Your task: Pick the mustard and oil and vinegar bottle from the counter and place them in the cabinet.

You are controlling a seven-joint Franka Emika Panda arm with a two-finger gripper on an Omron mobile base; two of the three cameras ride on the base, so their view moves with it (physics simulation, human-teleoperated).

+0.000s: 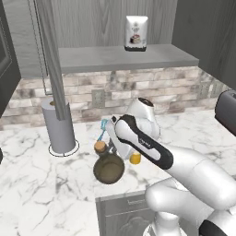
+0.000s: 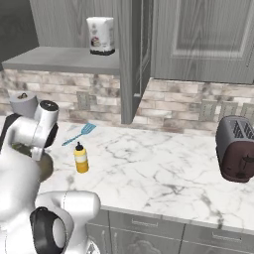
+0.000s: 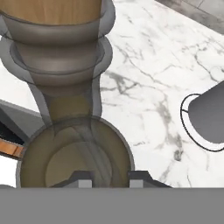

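In the hand view my gripper (image 3: 109,179) is shut on the oil and vinegar bottle (image 3: 74,153), with its neck running down towards the two dark fingertips (image 3: 85,179). The olive-brown jug (image 1: 109,168) with its tan cork hangs tilted just under my hand, near the front edge of the marble counter (image 1: 41,184). My arm hides part of the jug (image 2: 43,166) in the right base view. The mustard (image 2: 81,158), a small yellow squeeze bottle, stands upright on the counter right beside the jug. My forearm half covers the mustard (image 1: 135,158). The cabinet shelf (image 1: 138,57) lies open above.
A white printed bag (image 1: 136,33) stands on the cabinet shelf. The cabinet's open door (image 1: 51,60) hangs edge-on above a grey paper towel roll (image 1: 59,126). A blue spatula (image 2: 82,133) lies behind the mustard. A dark toaster (image 2: 237,148) sits at the far right.
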